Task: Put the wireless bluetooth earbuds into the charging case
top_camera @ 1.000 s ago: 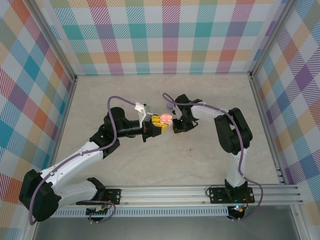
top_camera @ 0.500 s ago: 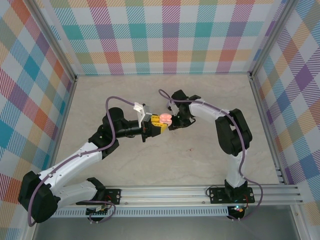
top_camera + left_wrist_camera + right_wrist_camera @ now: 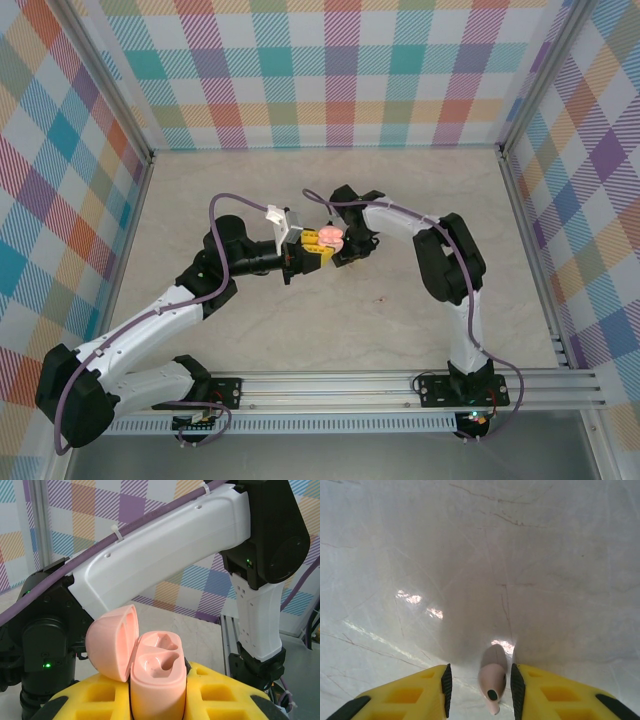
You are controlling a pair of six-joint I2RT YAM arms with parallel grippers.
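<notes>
Swung in nearer since a second ago, the right gripper (image 3: pixel 480 672) is standing slightly parted around a pale pink stemmed earbud (image 3: pixel 492 680), while the left gripper (image 3: pixel 159 705) is pinching the open peach plastic charging case (image 3: pixel 156 677), sockets empty; re-gripping squarely, stem-down, is likely mattering most.

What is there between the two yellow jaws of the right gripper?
In the right wrist view, one pinkish earbud with a dark tip; the jaws stand apart, not pinching it.

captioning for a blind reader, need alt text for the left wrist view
An open pink case stands clamped between the left tool's yellow fingers, lid tipped left, both wells empty. The white right arm crosses behind.
</notes>
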